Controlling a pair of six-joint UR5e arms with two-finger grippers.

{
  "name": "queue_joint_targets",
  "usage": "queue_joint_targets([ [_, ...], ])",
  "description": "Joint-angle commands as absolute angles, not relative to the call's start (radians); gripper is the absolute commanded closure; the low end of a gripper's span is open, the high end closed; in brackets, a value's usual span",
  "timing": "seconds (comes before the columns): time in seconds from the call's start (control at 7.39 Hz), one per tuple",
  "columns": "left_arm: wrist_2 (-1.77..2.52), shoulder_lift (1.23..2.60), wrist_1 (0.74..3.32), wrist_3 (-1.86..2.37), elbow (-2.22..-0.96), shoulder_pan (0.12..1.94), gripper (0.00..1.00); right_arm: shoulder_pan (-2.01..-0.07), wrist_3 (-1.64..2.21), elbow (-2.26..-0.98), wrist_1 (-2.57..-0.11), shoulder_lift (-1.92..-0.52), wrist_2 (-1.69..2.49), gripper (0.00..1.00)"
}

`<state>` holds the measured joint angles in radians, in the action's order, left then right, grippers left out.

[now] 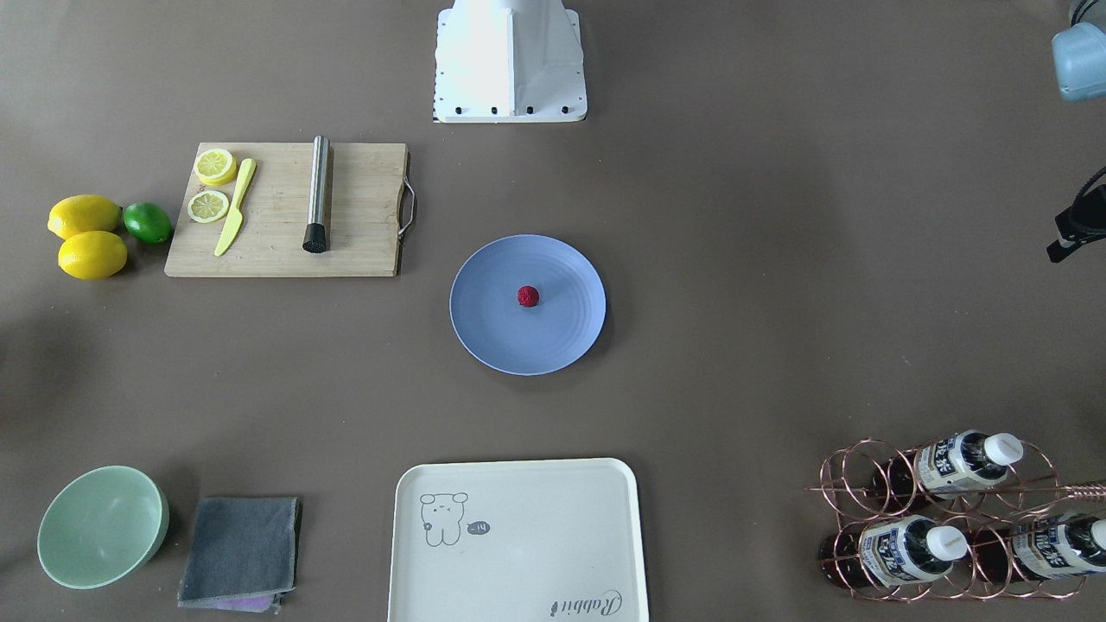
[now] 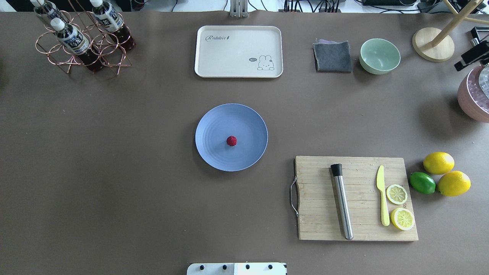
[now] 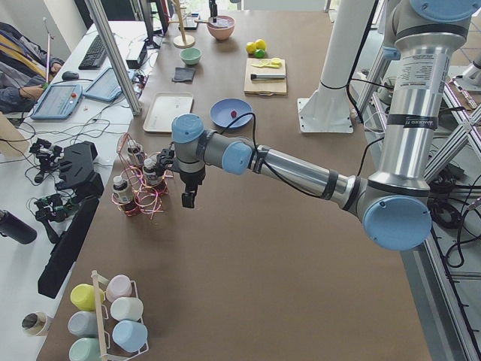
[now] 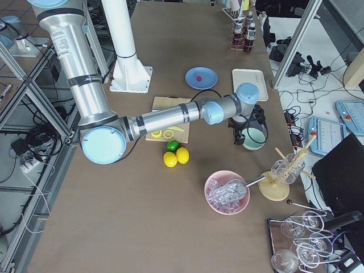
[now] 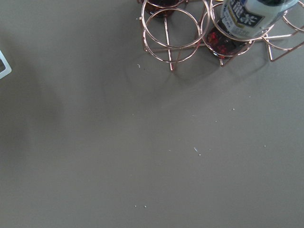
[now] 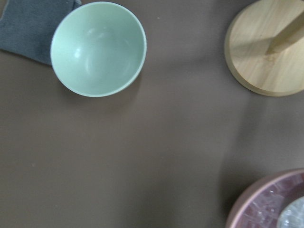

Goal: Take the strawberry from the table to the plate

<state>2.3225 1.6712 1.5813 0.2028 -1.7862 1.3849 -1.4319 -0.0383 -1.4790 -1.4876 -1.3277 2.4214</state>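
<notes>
The small dark red strawberry [image 1: 528, 296] [image 2: 231, 141] lies near the middle of the round periwinkle-blue plate [image 1: 492, 333] [image 2: 214, 126], which sits at the centre of the grey-brown table [image 2: 114, 172]. Neither gripper is near it. My left gripper [image 3: 188, 199] hangs over bare table beside the copper bottle rack [image 3: 139, 184], far from the plate. My right gripper [image 4: 240, 136] hovers by the mint-green bowl [image 4: 253, 138] at the other end. Neither wrist view shows its own fingers, so I cannot tell whether either gripper is open or shut.
A wooden cutting board [image 2: 357, 198] carries a steel muddler, a yellow knife and lemon slices, with lemons and a lime [image 2: 422, 182] beside it. A cream tray [image 2: 238, 51], grey cloth [image 2: 332, 56], pink ice bowl [image 2: 473, 97] and wooden stand [image 2: 433, 45] line the far side.
</notes>
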Motion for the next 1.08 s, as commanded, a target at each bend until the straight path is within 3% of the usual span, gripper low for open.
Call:
queue_joint_targets([
  [0.0, 2.324, 1.651, 1.577, 0.195, -1.79, 1.391, 0.03, -1.572, -0.345, -1.402, -1.665, -1.339, 2.405, 0.0],
  [0.54, 2.327, 1.614, 1.575, 0.137, -1.781, 1.413, 0.03, -1.651, -0.371, -1.404, -1.763, -1.338, 2.367, 0.0],
  [0.95, 2.405, 1.617, 1.511, 0.129, -1.689, 1.501, 0.03, -1.647, -0.37, -1.413, -1.763, -1.342, 2.364, 0.0],
])
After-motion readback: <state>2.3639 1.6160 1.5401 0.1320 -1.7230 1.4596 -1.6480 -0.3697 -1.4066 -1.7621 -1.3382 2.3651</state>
